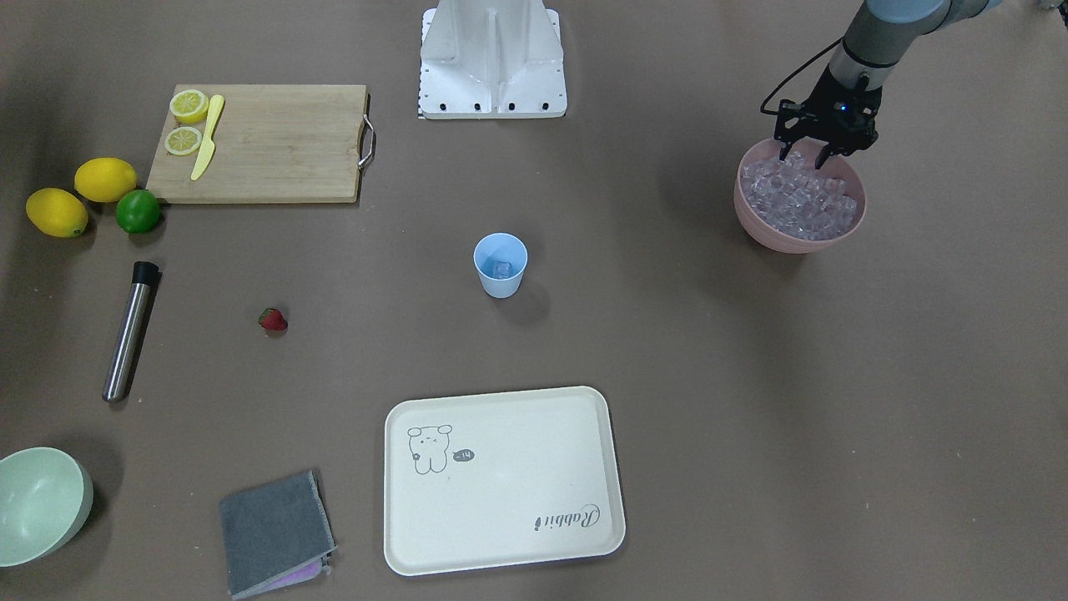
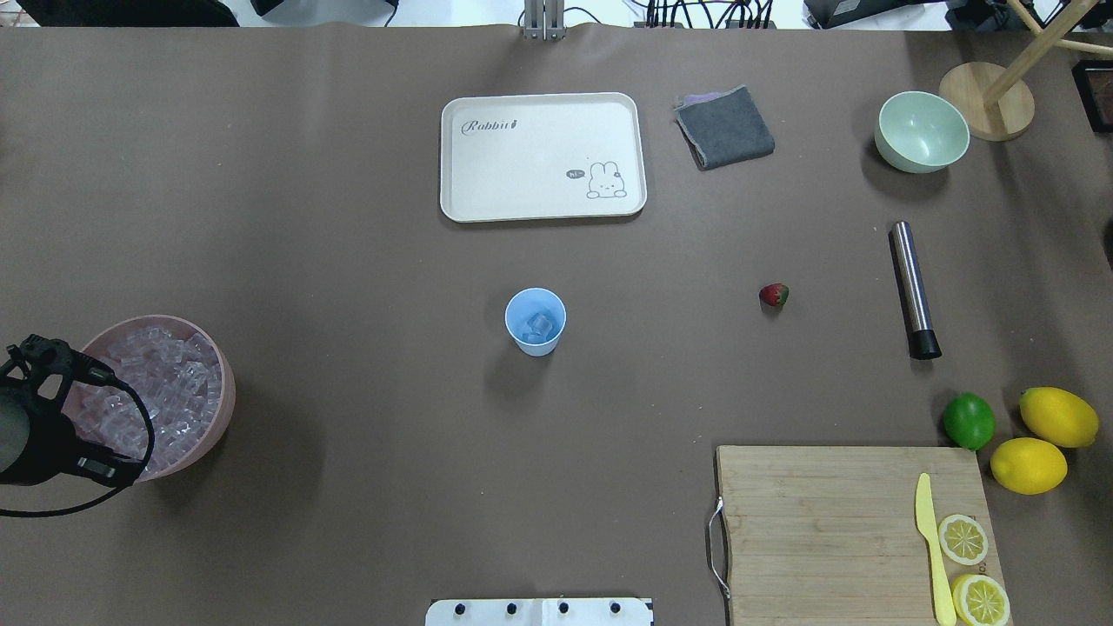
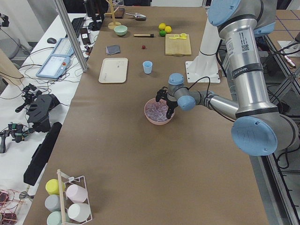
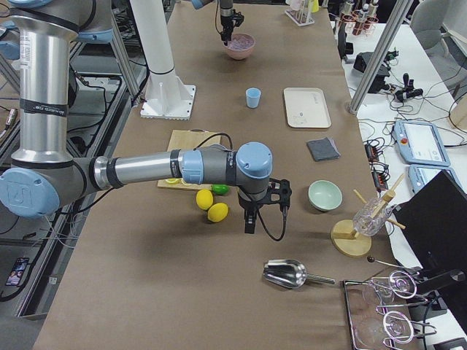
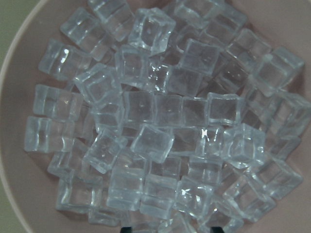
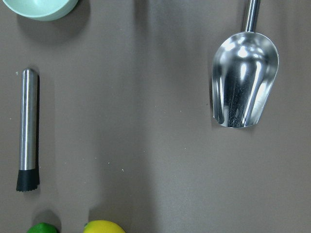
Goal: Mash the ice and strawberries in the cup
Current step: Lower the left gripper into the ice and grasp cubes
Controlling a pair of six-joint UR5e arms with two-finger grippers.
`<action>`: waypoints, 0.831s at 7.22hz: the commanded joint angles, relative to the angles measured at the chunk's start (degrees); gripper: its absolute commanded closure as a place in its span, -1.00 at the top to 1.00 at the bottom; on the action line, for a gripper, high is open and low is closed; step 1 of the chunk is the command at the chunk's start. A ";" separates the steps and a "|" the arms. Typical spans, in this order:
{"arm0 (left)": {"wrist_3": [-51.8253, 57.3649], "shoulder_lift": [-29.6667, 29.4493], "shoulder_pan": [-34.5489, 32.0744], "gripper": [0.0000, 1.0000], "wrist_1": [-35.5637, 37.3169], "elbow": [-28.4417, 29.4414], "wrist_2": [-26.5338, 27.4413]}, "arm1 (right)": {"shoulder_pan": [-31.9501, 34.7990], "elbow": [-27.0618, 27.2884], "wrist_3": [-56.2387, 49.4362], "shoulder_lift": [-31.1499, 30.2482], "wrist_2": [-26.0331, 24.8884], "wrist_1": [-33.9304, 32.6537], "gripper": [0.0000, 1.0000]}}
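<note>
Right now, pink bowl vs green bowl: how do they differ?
Colour: the pink bowl is pink, the green bowl pale green.
Contents: the pink bowl is heaped with ice; the green bowl is empty.
Activity: the left claw hangs open over the pink bowl; nothing hangs over the green bowl.
Shared: both are round and stand upright on the table.

cup (image 2: 535, 322) mid-table | strawberry (image 2: 774, 295) between cup and muddler (image 2: 913, 289) | tray (image 2: 543, 157) beyond cup
</note>
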 commanded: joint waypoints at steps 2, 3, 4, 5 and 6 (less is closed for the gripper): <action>0.00 -0.07 0.10 -0.07 0.00 -0.06 0.00 | -0.04 0.00 -0.03 0.19 0.00 0.04 1.00; 0.26 -0.07 0.10 -0.34 0.00 -0.06 0.00 | -0.04 0.00 0.06 0.19 0.00 0.04 1.00; 0.44 -0.07 0.10 -0.54 0.00 -0.06 0.00 | 0.05 0.00 0.06 0.19 0.00 0.04 1.00; 0.44 -0.16 0.10 -0.65 0.00 -0.14 0.00 | 0.05 0.00 0.06 0.19 0.00 0.04 1.00; 0.44 -0.16 0.02 -0.79 0.00 -0.49 0.00 | 0.05 0.00 0.06 0.28 0.00 0.04 1.00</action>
